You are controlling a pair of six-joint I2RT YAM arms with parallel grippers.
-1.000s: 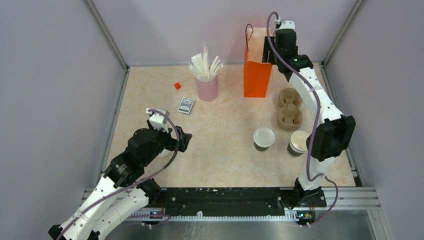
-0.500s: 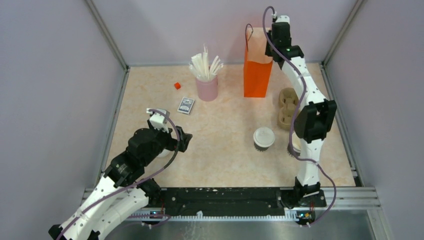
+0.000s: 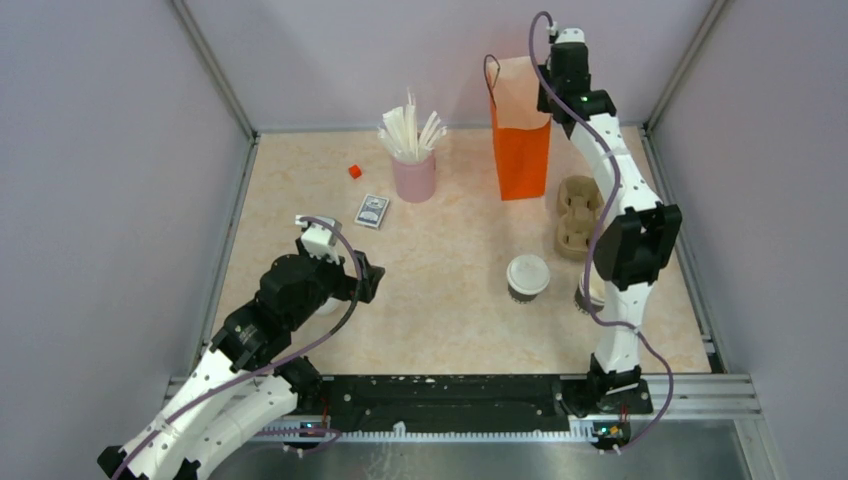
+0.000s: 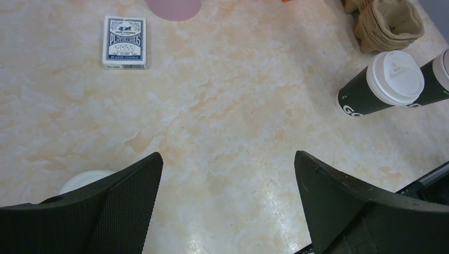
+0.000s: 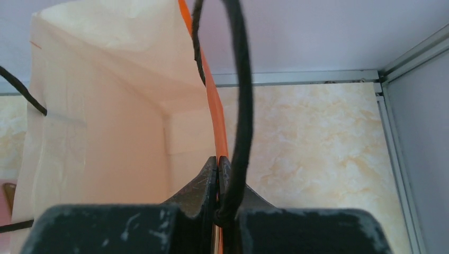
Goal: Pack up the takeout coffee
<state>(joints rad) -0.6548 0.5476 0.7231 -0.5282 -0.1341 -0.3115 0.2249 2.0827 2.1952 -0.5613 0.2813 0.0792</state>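
Coffee is what matters here: the takeout coffee [image 3: 527, 277] is a small dark cup with a round white lid. It stands upright on the table [image 3: 450, 310], near the front and over to the right. No fingers touch it. Just beside it on the right stands a second dark cup [image 4: 431, 91], partly hidden behind the right arm [image 3: 635, 250] in the top view. A little behind both cups lies a brown cup holder [image 3: 580, 217].

Farther back, near the back wall, stands the tall orange bag [image 3: 520, 135] with its mouth open at the top. The right fingers [image 5: 204, 188] are pinched tight on the top edge of the bag, on its right side. A black string handle [image 5: 241, 106] runs right past them.

Over on the left side, well apart from the coffee, the left fingers [image 4: 127, 196] are spread wide above the table and hold nothing. A flat white lid [image 4: 84, 180] lies on the table and peeks out from under one of them. Farther back on the left are a pack of cards [image 3: 372, 210], a pink cup [image 3: 413, 178] full of white sticks, and a tiny red block [image 3: 354, 171].
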